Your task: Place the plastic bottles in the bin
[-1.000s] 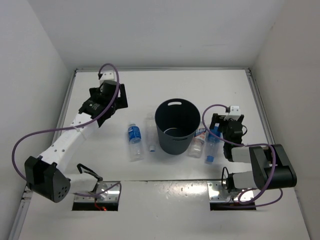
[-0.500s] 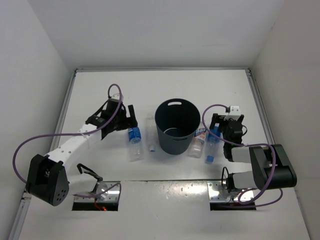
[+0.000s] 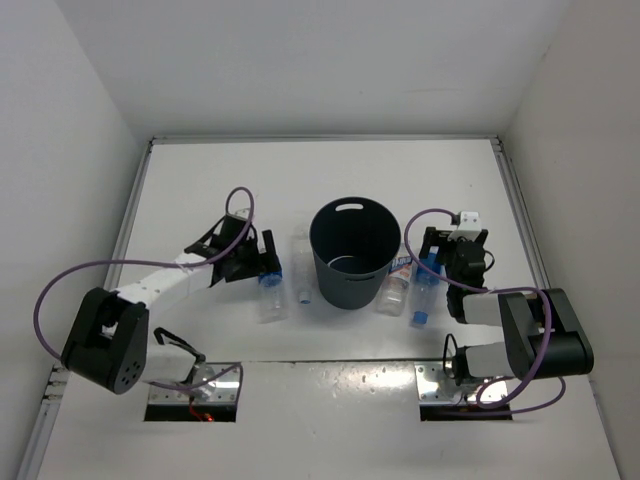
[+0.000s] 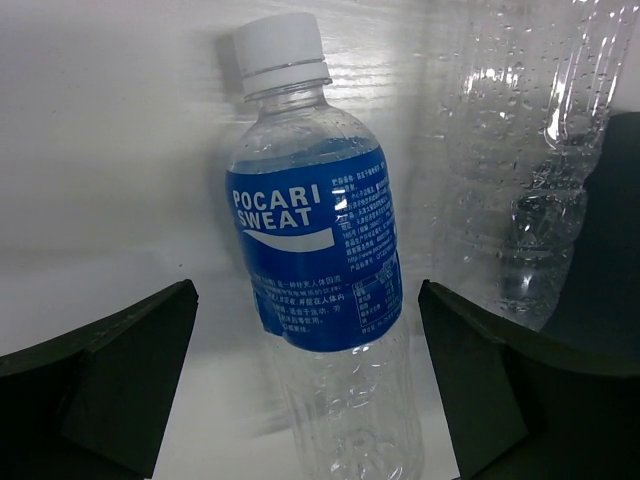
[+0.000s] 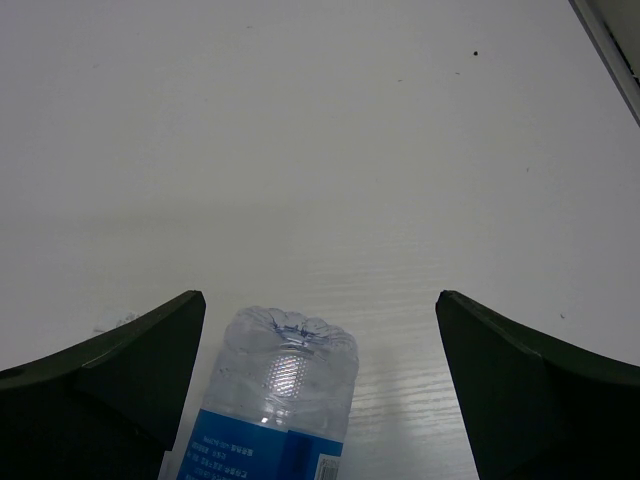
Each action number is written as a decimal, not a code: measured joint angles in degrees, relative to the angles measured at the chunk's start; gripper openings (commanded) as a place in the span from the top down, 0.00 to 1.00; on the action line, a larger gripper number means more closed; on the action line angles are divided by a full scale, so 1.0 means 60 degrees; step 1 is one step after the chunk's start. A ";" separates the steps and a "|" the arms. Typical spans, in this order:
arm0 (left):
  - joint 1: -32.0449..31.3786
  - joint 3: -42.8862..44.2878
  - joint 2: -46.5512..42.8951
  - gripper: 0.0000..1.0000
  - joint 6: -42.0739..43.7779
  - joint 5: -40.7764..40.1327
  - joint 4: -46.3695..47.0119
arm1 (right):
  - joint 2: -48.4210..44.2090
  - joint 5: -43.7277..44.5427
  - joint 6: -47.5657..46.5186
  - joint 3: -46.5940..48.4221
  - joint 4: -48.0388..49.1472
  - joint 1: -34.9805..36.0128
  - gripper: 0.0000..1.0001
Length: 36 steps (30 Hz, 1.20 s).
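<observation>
- On the white table (image 3: 200, 180), just left of the dark grey bin (image 3: 335, 285), we see two bottles lying side by side: a blue-labelled bottle (image 4: 320, 260) with a white cap, and a clear bottle (image 4: 530, 150) between it and the bin.
- Our left gripper (image 4: 310, 390) hangs over the blue-labelled bottle with its jaws spread wide, one finger on each side of the bottle, gripping nothing.
- Right of the bin we see two more bottles close together: a white-labelled bottle (image 3: 395, 285) near the bin's foot and a blue-capped bottle (image 3: 422, 295) just beside it.
- Our right gripper (image 5: 318, 390) sits over the far end of the blue-capped bottle, jaws wide apart and holding nothing; the bottle's base shows between the fingers, clear of both.
- We see the bin standing upright between the two pairs, a handle slot at its far rim.
</observation>
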 measured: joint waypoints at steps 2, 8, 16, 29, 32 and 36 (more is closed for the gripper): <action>0.0000 -0.0015 0.0186 0.02 -0.0007 0.0098 0.0131 | 0.0000 0.0000 0.0000 0.0000 0.0000 0.0000 0.00; 0.0000 -0.0011 0.0976 0.22 -0.0036 0.0346 0.0375 | 0.0000 0.0000 0.0000 0.0000 0.0000 0.0000 0.00; 0.0000 0.1308 0.0925 0.32 -0.0138 -0.0495 -0.0601 | 0.0000 0.0000 0.0000 0.0000 0.0000 0.0000 0.00; 0.0000 0.6572 0.0186 0.41 -0.0259 -0.2586 -0.1807 | 0.0000 0.0000 0.0000 0.0000 -0.0004 0.0000 0.00; 0.0000 0.7271 0.0062 0.41 -0.0277 -0.2637 -0.1905 | 0.0000 0.0000 0.0000 0.0000 0.0000 0.0000 0.00; -0.0113 0.7672 -0.0175 0.45 -0.0339 -0.2437 -0.1847 | 0.0000 0.0000 0.0000 0.0000 0.0000 0.0000 0.00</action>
